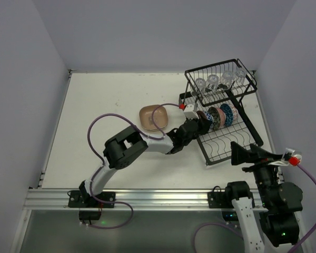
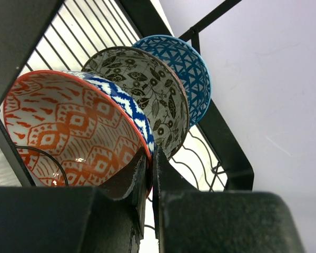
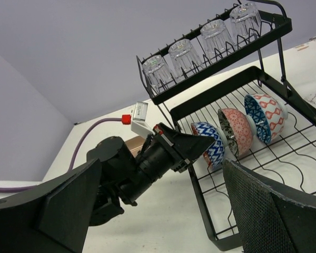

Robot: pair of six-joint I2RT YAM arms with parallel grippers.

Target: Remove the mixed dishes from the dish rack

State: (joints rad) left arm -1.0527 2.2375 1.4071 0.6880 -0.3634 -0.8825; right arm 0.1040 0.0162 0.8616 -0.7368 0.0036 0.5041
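Observation:
The black wire dish rack (image 1: 229,138) stands at the right of the table. Its upper basket holds several clear glass cups (image 1: 213,81). Three patterned bowls stand on edge in the lower tray. My left gripper (image 2: 150,158) is shut on the rim of the nearest bowl (image 2: 68,132), which is orange-red inside and blue-and-white outside (image 3: 208,143). Behind it are a leaf-patterned bowl (image 2: 147,84) and a blue lattice bowl (image 2: 184,63). My right gripper (image 3: 162,162) hangs open and empty in front of the rack's near corner (image 1: 242,153).
A tan-brown rounded-square plate (image 1: 152,117) lies on the table left of the rack, close behind the left arm (image 1: 147,142). The left arm's purple cable (image 1: 95,132) loops over the table's left half. The rack's lower tray has bare wire dividers (image 3: 300,163) near the front.

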